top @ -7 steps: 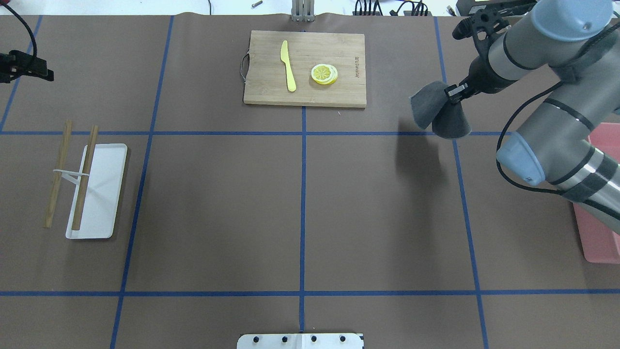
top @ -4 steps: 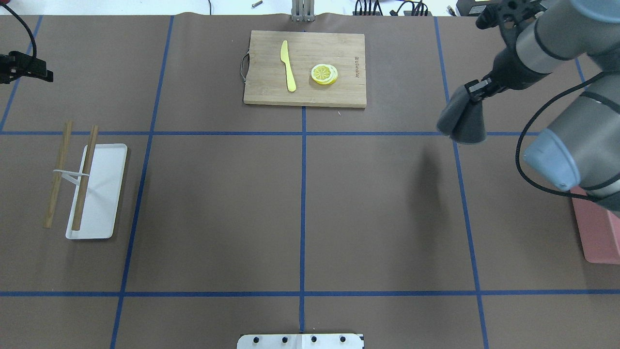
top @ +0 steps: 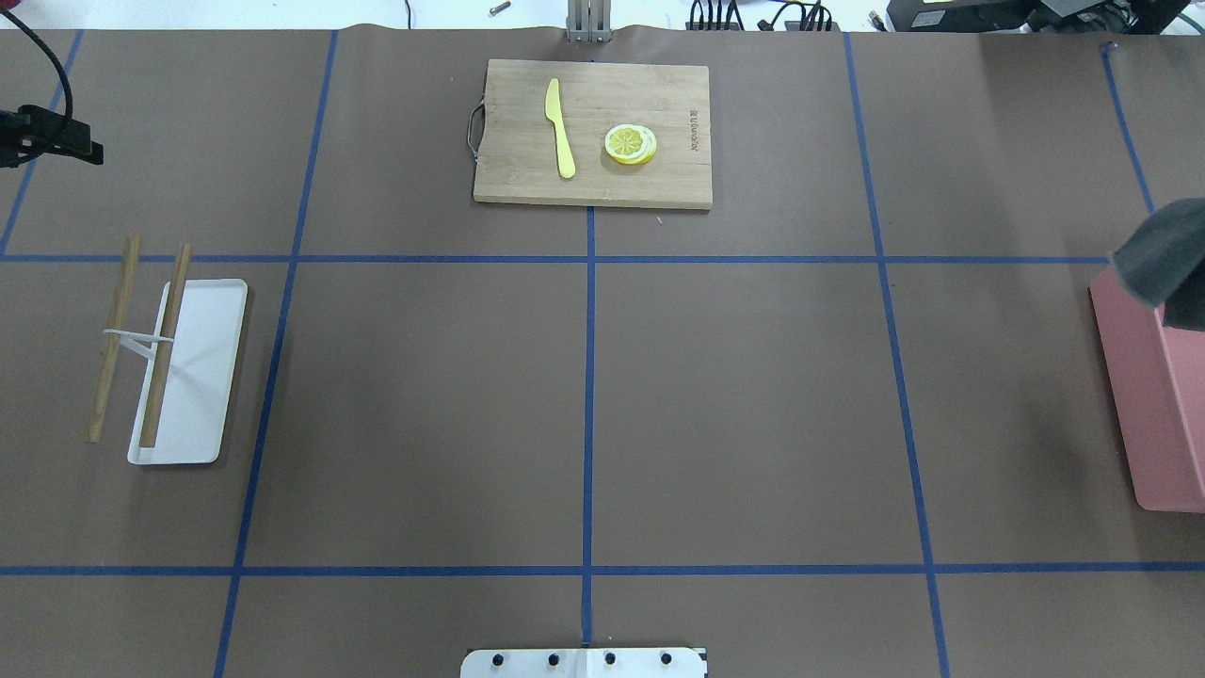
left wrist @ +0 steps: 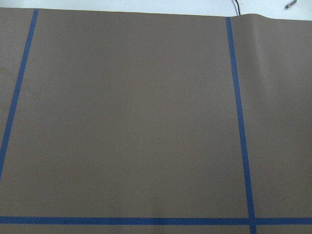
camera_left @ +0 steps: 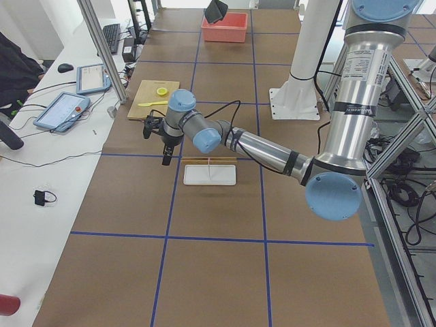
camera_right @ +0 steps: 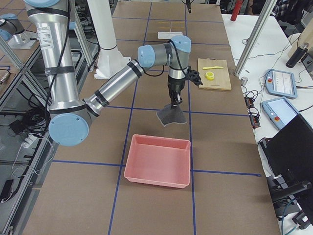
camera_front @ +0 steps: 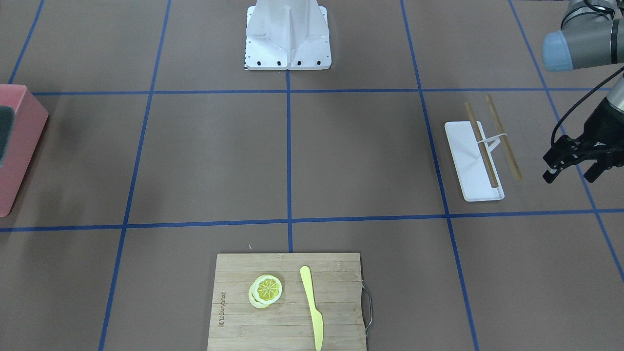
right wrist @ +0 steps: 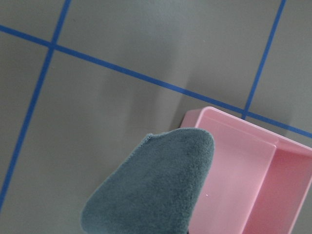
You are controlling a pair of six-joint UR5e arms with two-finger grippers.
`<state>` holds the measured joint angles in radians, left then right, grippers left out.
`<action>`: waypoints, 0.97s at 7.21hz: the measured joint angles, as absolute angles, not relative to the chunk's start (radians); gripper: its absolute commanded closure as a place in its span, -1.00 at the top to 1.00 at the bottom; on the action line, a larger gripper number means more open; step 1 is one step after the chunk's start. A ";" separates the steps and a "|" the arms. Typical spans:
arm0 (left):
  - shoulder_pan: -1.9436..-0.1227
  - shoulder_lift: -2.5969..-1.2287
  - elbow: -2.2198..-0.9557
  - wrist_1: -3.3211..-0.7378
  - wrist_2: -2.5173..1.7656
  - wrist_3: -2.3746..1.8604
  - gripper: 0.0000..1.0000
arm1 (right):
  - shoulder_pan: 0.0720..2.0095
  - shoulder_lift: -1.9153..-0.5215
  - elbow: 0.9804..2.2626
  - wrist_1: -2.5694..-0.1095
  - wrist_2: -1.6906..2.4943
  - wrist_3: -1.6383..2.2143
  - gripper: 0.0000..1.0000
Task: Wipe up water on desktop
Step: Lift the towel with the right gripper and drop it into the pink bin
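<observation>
Brown matte desktop (top: 734, 405), crossed by thin blue tape lines, spreads flat beneath both arms. Right gripper (camera_right: 174, 101) hangs above it with a dark grey cloth (camera_right: 171, 115) dangling from its tip, aloft near a corner of a pink rectangular plastic bin (camera_right: 156, 178); its jaws are clamped on the cloth. Left gripper (camera_front: 569, 174) hovers with fingers spread wide, near a white rectangular tray (camera_front: 468, 165) and two wooden bars (camera_front: 504, 141).

desktop (top: 753, 395): flat matte brown, blue tape grid | gray cloth (right wrist: 156, 190): folded, hanging by pink bin (right wrist: 234, 165)
</observation>
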<state>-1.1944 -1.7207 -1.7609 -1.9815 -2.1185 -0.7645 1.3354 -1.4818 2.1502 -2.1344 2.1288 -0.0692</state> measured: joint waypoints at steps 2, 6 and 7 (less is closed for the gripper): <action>-1.194 -1.716 -1.761 -1.981 -2.118 -0.764 0.96 | 1.364 -1.591 2.088 -2.080 2.127 -0.184 -1.00; -1.190 -1.713 -1.758 -1.980 -2.118 -0.764 0.96 | 1.368 -1.661 1.972 -2.000 2.121 -0.232 0.99; -1.189 -1.712 -1.758 -1.980 -2.118 -0.764 0.96 | 1.368 -1.662 1.962 -1.999 2.119 -0.231 1.00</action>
